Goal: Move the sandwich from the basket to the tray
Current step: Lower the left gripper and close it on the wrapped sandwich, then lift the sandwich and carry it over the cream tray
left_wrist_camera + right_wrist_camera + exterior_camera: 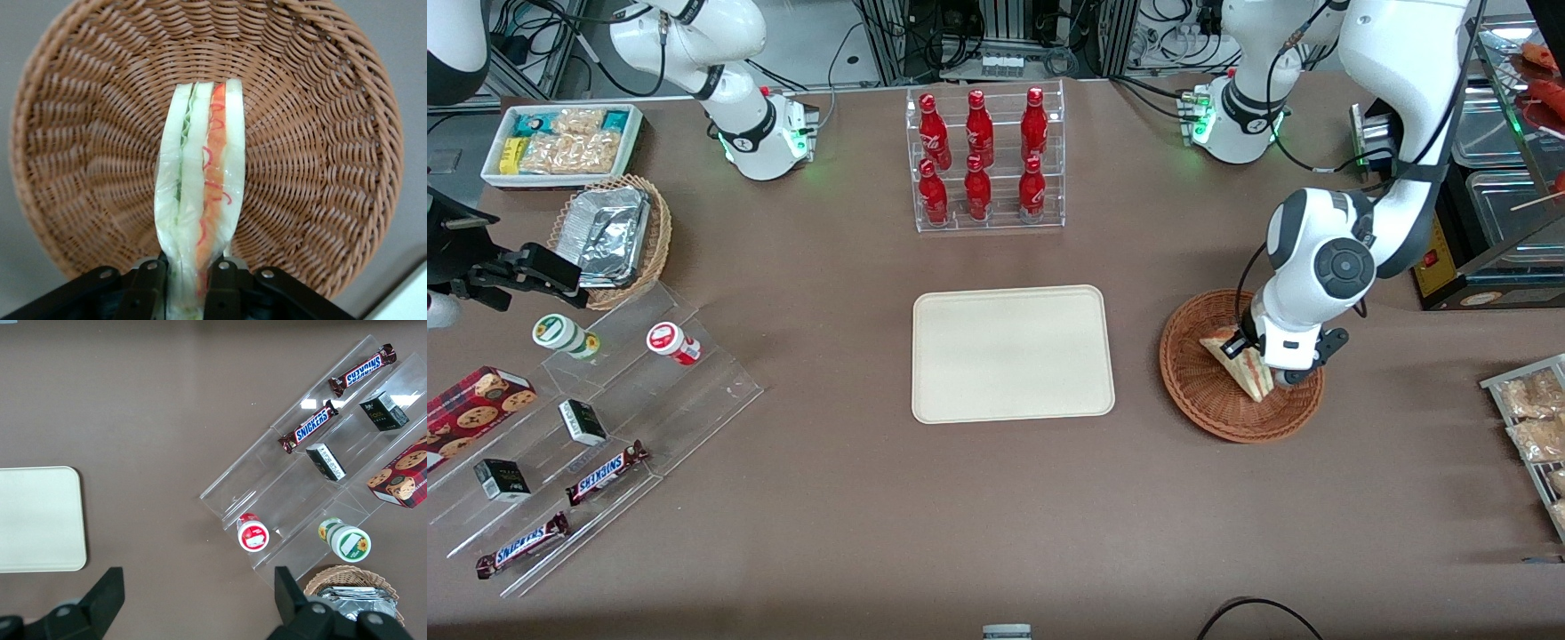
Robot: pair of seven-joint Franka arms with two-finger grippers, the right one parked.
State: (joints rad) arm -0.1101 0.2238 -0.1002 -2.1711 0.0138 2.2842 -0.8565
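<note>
Currently the sandwich (pixel 200 200) stands on edge inside the basket (pixel 1199 391), its long axis running straight away from the gripper (pixel 190 270), cut edge with red and green filling facing the wrist camera. Both fingers (pixel 150 280) clamp its near end, 1 on each bread face. Beside the basket, the tray (pixel 1012 353) lies flat.

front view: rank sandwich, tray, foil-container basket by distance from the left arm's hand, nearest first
1. sandwich: pinched in the hand, over the basket.
2. tray: mid-table, beside that basket.
3. foil-container basket: toward the parked arm's end.
</note>
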